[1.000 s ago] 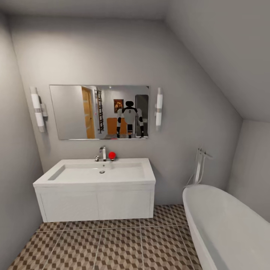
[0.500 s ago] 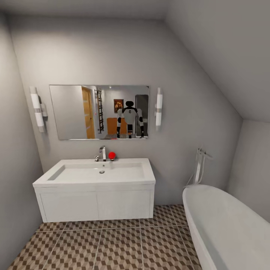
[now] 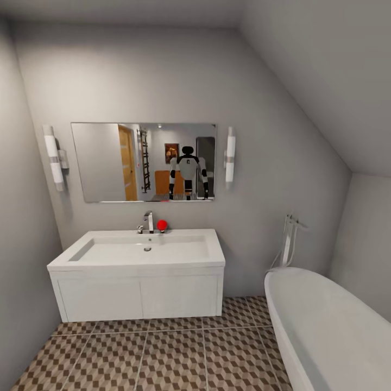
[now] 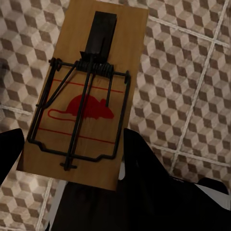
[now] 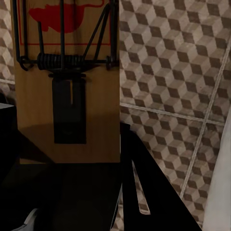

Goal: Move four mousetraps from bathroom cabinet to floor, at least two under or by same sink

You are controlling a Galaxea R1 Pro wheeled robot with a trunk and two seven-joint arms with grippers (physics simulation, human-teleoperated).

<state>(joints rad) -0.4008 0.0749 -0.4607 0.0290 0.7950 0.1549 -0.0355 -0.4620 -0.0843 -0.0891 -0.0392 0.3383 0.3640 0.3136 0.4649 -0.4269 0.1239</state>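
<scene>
Left gripper (image 4: 72,163): clamped on 1 mousetrap (image 4: 86,91), dark fingers on both long edges of the board, held over the bathroom floor (image 4: 192,96).
Right gripper (image 5: 67,159): closed on a second mousetrap (image 5: 67,82), also above the tiles, not touching them.
Bathroom sink (image 3: 138,271): straight ahead in the head view, white and wall-hung, with bare cube-pattern tiles (image 3: 163,353) in front and a gap under it.
Bathtub (image 3: 326,331): at the right, near the sink.
Done so far: 2 traps out of the cabinet and carried to the sink area (judged from the grip and the tiles below).
Left to do: setting these 2 down beside or under the sink; 2 more traps not to be seen here, so no telling where they are.
Writing: none readable; only a red mouse figure (image 4: 89,107) and red lines printed on each board, no brand name.
</scene>
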